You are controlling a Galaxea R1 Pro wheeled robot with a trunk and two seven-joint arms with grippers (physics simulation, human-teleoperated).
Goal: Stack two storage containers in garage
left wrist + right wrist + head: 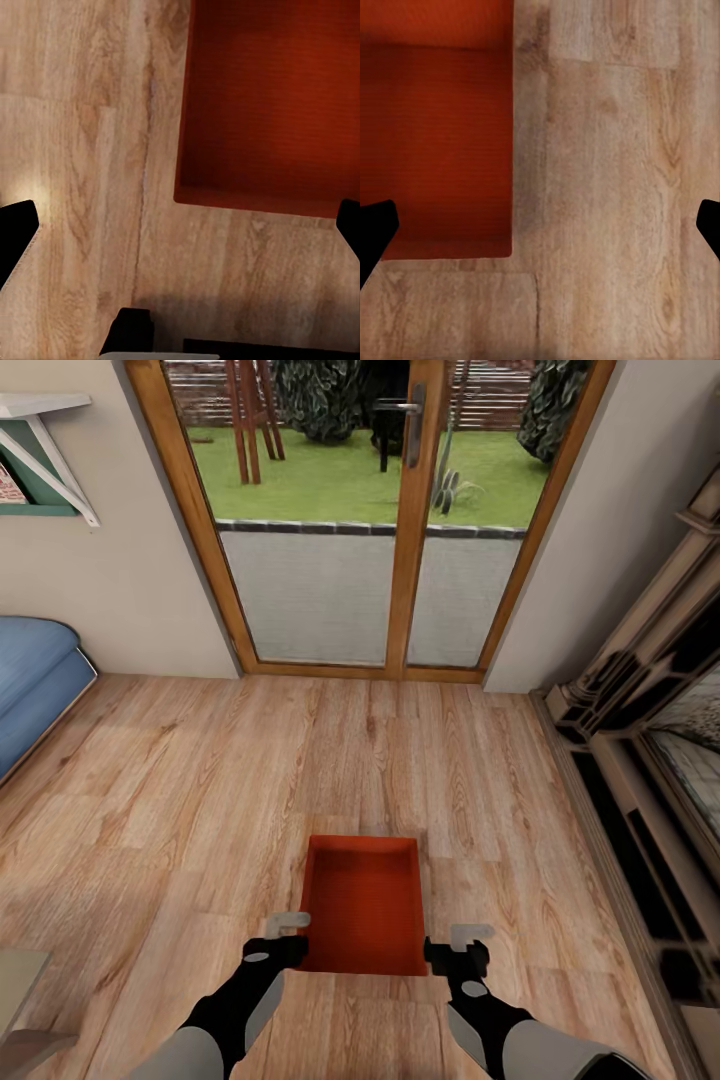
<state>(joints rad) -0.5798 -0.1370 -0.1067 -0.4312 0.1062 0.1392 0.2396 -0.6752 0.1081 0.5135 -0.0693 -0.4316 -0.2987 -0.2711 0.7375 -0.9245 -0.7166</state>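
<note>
Orange storage container [364, 905] on wood floor [180, 810], open planks around; left hand [291, 926] and right hand [469, 938] flank its near corners, both spread wide, empty.

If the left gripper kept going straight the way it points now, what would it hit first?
Most likely bare wood floor: the left gripper, jaws open, points down just beside the storage container, off its near corner. Depth is hard to judge.
</note>
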